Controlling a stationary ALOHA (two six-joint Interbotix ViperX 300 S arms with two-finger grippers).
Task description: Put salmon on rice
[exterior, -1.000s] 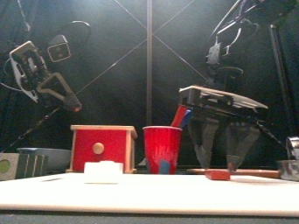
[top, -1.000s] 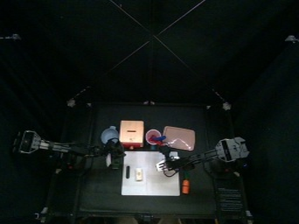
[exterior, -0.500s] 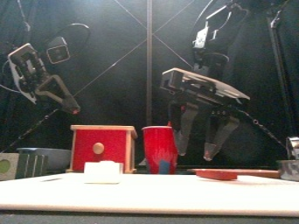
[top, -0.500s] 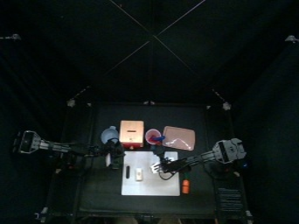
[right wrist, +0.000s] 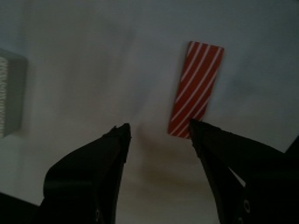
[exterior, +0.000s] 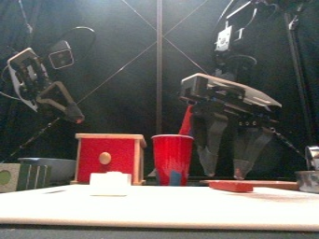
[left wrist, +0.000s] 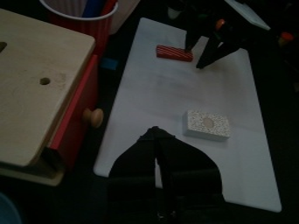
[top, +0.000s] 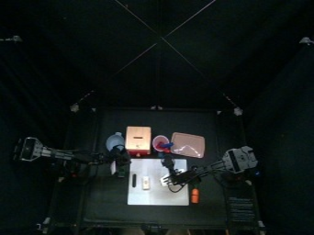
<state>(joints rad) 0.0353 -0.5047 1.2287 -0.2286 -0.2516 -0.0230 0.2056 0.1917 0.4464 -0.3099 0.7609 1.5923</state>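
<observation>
While the left arm rests at the counter's [left wrist: 70, 188] edge, its pincer [left wrist: 160, 146] narrow and empty, I hold the right pincer [right wrist: 155, 131] spread wide over the white mat [left wrist: 222, 87]. The salmon [right wrist: 194, 87] lies flat just ahead of one jaw, its long axis running away from the pincer. The rice [left wrist: 211, 124] sits apart on the mat. The wooden box [exterior: 110, 156] and red cup [exterior: 173, 158] behind seem clear of the move.

Top cam looks straight down from way up, worktop [top: 92, 216] tiny. Front cam sits level at the edge, close. Both wrist cams look down close at the white mat [left wrist: 233, 96], sharing the salmon [right wrist: 194, 87].
</observation>
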